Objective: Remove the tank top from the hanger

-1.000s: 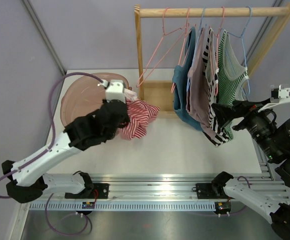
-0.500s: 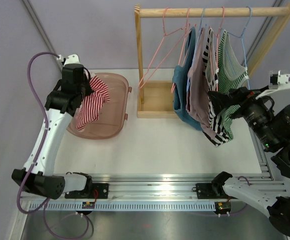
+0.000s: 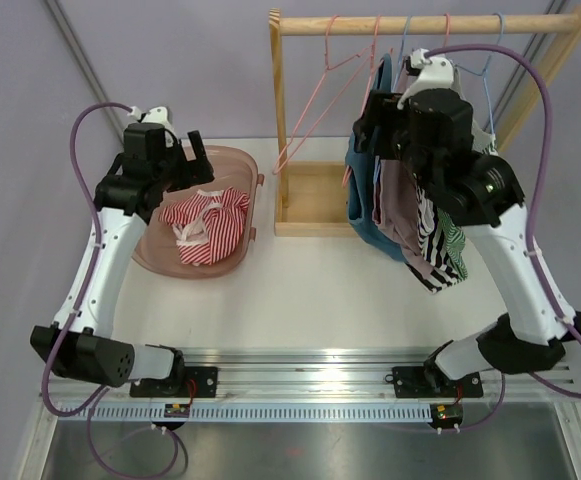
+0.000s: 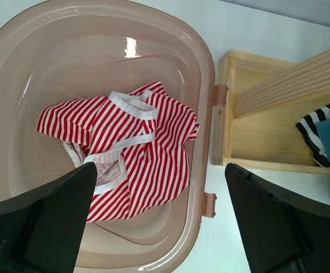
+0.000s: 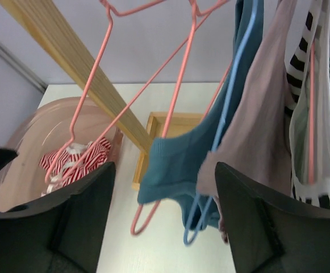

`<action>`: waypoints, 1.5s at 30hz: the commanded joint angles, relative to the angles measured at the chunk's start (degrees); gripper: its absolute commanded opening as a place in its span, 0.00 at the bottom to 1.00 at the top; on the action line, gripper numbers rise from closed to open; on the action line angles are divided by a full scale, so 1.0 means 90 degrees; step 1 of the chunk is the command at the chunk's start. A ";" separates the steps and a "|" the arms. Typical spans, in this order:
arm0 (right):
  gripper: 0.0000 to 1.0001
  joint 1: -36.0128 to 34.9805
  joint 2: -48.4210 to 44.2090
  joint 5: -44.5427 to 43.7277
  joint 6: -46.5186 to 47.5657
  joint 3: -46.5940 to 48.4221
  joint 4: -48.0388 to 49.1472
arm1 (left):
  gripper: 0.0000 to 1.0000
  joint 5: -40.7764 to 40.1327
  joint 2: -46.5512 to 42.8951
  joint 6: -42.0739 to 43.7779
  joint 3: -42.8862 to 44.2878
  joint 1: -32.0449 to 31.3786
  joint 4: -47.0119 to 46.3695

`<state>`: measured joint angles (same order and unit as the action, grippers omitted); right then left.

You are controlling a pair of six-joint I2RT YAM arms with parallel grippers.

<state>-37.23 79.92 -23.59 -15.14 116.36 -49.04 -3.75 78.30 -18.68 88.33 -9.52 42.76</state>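
Observation:
A red-and-white striped tank top [image 3: 207, 225] [image 4: 125, 153] lies crumpled in the pink basin [image 3: 165, 250], off any hanger. My left gripper [image 3: 185, 160] [image 4: 160, 168] hovers above it, open and holding nothing. Several tank tops hang on the wooden rack [image 3: 430, 22]. The leftmost is a blue tank top [image 3: 370, 215] [image 5: 182, 153] on a pink hanger [image 5: 223, 123]. My right gripper [image 3: 370, 118] [image 5: 163, 166] is raised beside it and open. The blue top's lower edge shows between the fingers, and I cannot tell whether they touch it.
An empty pink hanger [image 3: 315, 110] [image 5: 91, 108] hangs left of the blue top. Mauve [image 3: 402, 200], black-and-white striped [image 3: 432, 262] and green striped [image 3: 455, 238] tops hang to the right. The rack's wooden base tray [image 3: 315, 195] sits beside the basin.
My left gripper opened and the red-striped top dropped into the basin. My right arm swung up from the table's right side to the rack, beside the blue top.

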 commanded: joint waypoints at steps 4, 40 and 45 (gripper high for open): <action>0.67 -0.0033 0.1273 -0.0883 0.0343 0.1621 -0.0069 | 0.99 0.0551 -0.1441 0.0151 -0.0594 -0.0202 -0.0045; 0.00 0.0407 0.1638 0.0404 -0.0086 0.2833 -0.0049 | 0.99 0.1383 -0.4052 0.0786 -0.2315 -0.0515 0.0239; 0.00 0.0407 0.0889 0.1300 -0.0320 0.1968 -0.0060 | 0.99 0.1713 -0.4169 0.0747 -0.1886 -0.0515 0.0375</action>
<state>-33.63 94.52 -19.53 -16.21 136.90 -53.19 6.90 41.91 -12.45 67.09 -13.93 47.57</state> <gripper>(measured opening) 0.056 0.987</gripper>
